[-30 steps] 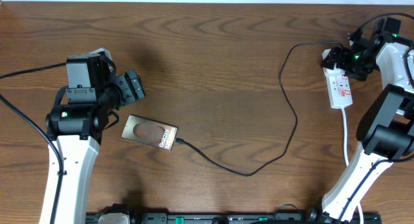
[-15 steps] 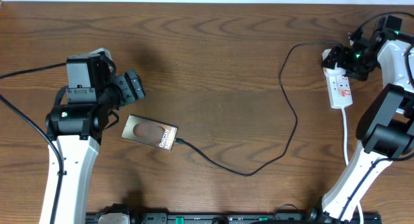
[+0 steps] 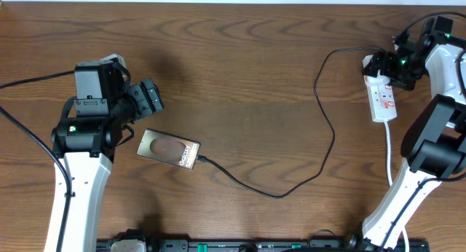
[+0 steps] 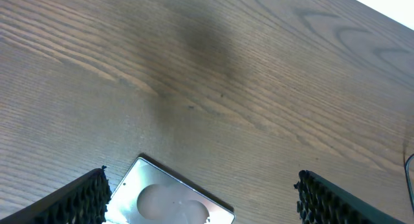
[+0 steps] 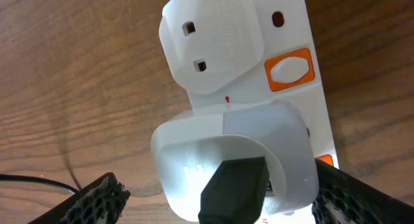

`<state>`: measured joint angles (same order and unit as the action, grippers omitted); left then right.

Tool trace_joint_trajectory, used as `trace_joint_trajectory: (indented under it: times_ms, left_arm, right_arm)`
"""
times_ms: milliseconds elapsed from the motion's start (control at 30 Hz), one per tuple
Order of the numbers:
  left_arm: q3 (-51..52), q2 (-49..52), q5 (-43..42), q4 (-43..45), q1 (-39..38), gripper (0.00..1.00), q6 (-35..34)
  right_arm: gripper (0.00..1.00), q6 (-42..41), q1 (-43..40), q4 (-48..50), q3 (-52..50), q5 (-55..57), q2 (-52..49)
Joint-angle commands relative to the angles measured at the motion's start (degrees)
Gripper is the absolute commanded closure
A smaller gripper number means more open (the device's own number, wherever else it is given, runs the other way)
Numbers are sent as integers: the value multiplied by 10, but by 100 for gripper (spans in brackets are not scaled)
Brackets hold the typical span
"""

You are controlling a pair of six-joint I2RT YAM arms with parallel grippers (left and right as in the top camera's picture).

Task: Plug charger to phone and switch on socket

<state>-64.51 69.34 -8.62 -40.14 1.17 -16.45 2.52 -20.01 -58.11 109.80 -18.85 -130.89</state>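
Note:
The phone (image 3: 169, 150) lies flat at the left, "Galaxy" end to the right. The black charger cable (image 3: 280, 195) meets that end and loops right and up to the white socket strip (image 3: 384, 99). My left gripper (image 3: 149, 97) is open high above the table, beyond the phone. In the left wrist view its fingers (image 4: 202, 180) straddle the phone's top corner (image 4: 171, 201) without touching. My right gripper (image 3: 382, 66) is over the strip's far end. In the right wrist view its open fingers (image 5: 223, 198) flank a white adapter (image 5: 233, 146) with a black USB plug (image 5: 236, 188), seated in the socket (image 5: 284, 36).
An empty white socket (image 5: 213, 39) sits in the strip beside an orange switch (image 5: 290, 70). The strip's white cord (image 3: 389, 146) runs toward the front past my right arm's base. Bare wood lies between the arms.

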Motion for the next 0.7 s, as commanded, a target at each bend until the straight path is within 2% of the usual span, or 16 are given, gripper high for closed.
trace_joint_trajectory:
  times_ms: [0, 667]
  left_arm:
    - [-4, -1, 7, -2, -1, 10, 8]
    - [-4, -1, 8, -10, -1, 10, 8]
  right_arm:
    - [12, 14, 8, -8, 15, -24, 2]
    - [11, 17, 10, -15, 9, -21, 0]
